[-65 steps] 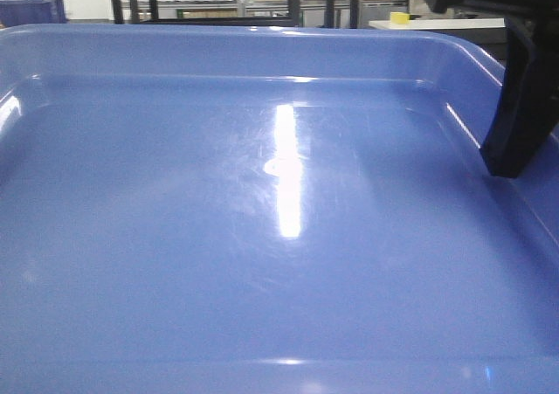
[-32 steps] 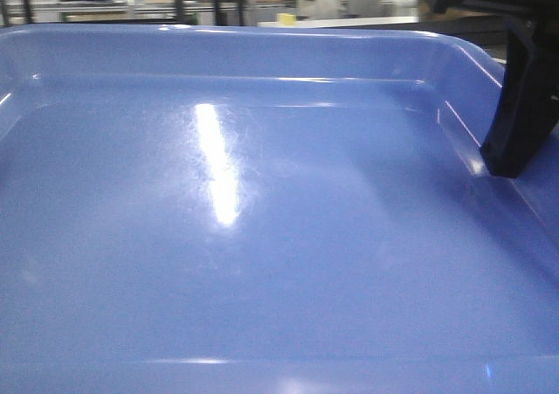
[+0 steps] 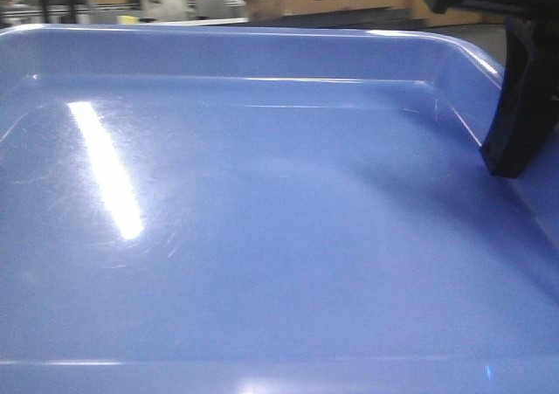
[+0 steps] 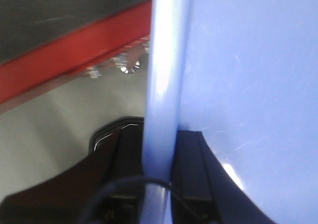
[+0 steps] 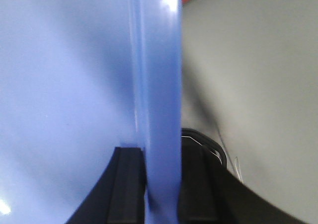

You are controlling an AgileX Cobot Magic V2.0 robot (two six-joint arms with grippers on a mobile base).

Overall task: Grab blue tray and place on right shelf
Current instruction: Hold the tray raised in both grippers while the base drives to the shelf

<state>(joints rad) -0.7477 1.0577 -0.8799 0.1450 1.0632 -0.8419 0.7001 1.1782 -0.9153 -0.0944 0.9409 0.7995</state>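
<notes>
1. The blue tray (image 3: 262, 237) is filling nearly the whole front-facing view. Its glossy floor is facing up, and its far wall and rounded right corner are running along the top. A streak of light is reflecting off the left part of its floor.
2. The right gripper (image 5: 161, 184) is clamping the tray's right rim. In the right wrist view one black finger (image 5: 126, 184) is pressing the side of the rim that faces the tray's broad blue surface. The other finger is sitting tight against the side that faces away, with the rim standing between them.
3. In the front-facing view only one finger of that gripper is showing. It is a black bar reaching down over the right rim and touching the inner wall near the far corner.
4. The left gripper (image 4: 159, 172) is gripping the opposite rim in the same way, with black fingers lying close on either side of the blue edge. A thin dark cable (image 4: 134, 181) is looping across its base.
5. Beyond the rim in the left wrist view a grey floor (image 4: 49, 119) is showing. A red stripe (image 4: 74, 60) is crossing it, with a darker surface past the stripe.
6. Behind the tray's far wall the room is appearing only as a blur. A small yellow object (image 3: 128, 18) is sitting there at the upper left.
</notes>
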